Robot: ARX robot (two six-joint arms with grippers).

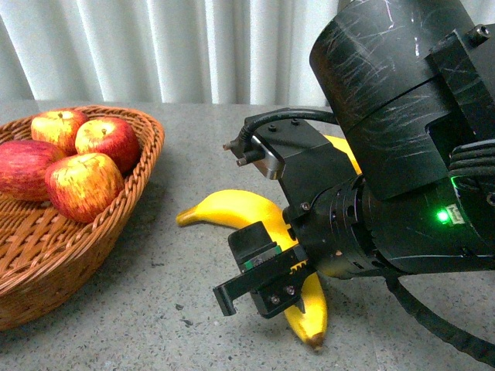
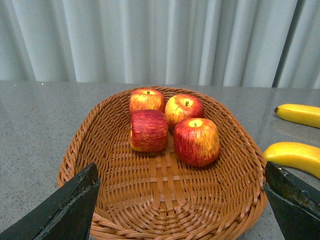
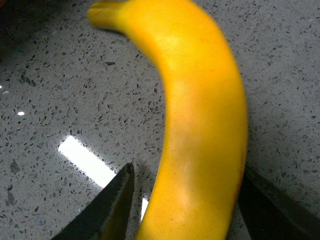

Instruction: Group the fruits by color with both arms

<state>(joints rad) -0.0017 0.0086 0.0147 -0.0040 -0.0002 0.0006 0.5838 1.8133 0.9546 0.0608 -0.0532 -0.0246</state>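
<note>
At the left of the front view, 4 red apples (image 1: 83,185) lie together in a wicker basket (image 1: 124,224). The left gripper (image 2: 180,170) hangs over the near rim of that basket with its jaws spread wide and nothing between them.

In the middle of the front view the yellow bananas (image 1: 232,209) lie on the bare table, near the basket but apart from it. The left wrist view shows 2 of them at its right edge.

At the right, the right gripper (image 1: 259,282) is down over 1 banana (image 3: 200,100), open and straddling its thick middle. In the right wrist view one finger (image 3: 117,207) stands just clear of the skin, and I cannot tell whether the other touches.

The banana looks light, smooth and curved. A hold across the fat midsection should be the steadiest, with gentle pressure, since the skin may slip or bruise.

The grey speckled table (image 1: 155,301) looks polished and glares, so a nudged banana would likely slide or spin. A pale pleated curtain (image 1: 155,46) closes the back.
</note>
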